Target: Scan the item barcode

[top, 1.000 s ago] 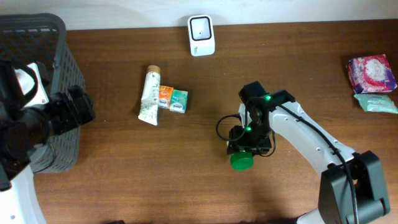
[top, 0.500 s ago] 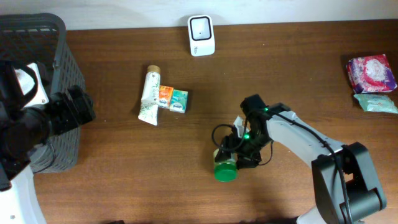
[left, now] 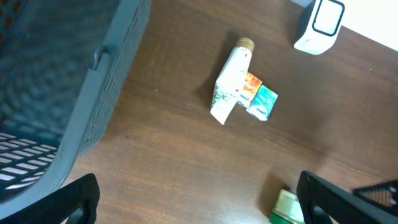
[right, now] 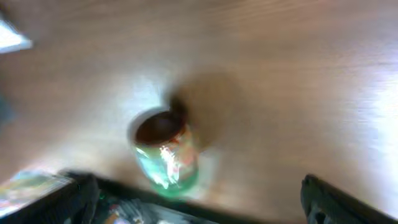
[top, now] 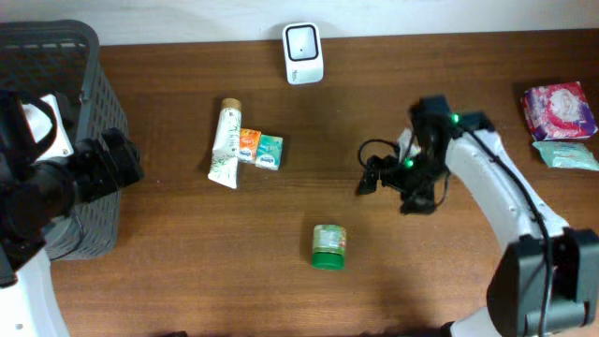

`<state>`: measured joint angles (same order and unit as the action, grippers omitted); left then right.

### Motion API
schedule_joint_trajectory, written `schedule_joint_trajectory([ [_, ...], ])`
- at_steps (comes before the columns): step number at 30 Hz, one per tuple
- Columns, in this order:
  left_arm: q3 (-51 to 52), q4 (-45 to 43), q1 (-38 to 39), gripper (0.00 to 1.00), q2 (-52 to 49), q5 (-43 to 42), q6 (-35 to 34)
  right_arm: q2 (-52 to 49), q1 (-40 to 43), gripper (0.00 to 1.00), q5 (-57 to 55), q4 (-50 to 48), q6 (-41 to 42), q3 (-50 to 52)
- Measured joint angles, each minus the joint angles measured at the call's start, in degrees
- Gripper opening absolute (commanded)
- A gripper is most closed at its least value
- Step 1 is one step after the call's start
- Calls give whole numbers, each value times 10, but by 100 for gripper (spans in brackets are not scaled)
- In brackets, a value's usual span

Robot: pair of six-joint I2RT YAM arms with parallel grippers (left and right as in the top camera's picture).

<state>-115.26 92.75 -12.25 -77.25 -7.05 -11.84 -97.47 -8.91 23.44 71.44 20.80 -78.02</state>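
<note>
Bare table (top: 187, 271) around green jar (top: 328, 247)

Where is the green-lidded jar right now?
In the overhead view the jar lies on the table, low and centre, apart from the open right pincer above-right of it, and below-right of the white tube.

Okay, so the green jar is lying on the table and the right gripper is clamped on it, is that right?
Not quite. The green jar does lie on the table, but the right gripper is not clamped on it: it is open and well clear of the jar, up and to the right in the overhead view.
</note>
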Motion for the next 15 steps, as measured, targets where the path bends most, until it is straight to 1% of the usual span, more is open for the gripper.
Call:
schedule_joint_trajectory([
  [2,0,-1,0,99,0,0,0,12,-51,99,-87,46,-20,-80],
  [3,0,-1,0,99,0,0,0,16,-76,99,-115,56,-23,-96],
  [4,0,-1,0,99,0,0,0,21,-132,99,-161,68,-32,-106],
  [6,0,0,0,99,0,0,0,19,-218,99,-223,70,-59,-103],
  [7,0,0,0,99,0,0,0,17,-280,99,-265,70,-82,-98],
  [9,0,0,0,99,0,0,0,7,-364,99,-328,65,-130,-83],
  [12,0,0,0,99,0,0,0,-5,-436,99,-404,23,-186,-26],
  [15,0,0,0,99,0,0,0,-7,-442,99,-418,-11,-234,26],
])
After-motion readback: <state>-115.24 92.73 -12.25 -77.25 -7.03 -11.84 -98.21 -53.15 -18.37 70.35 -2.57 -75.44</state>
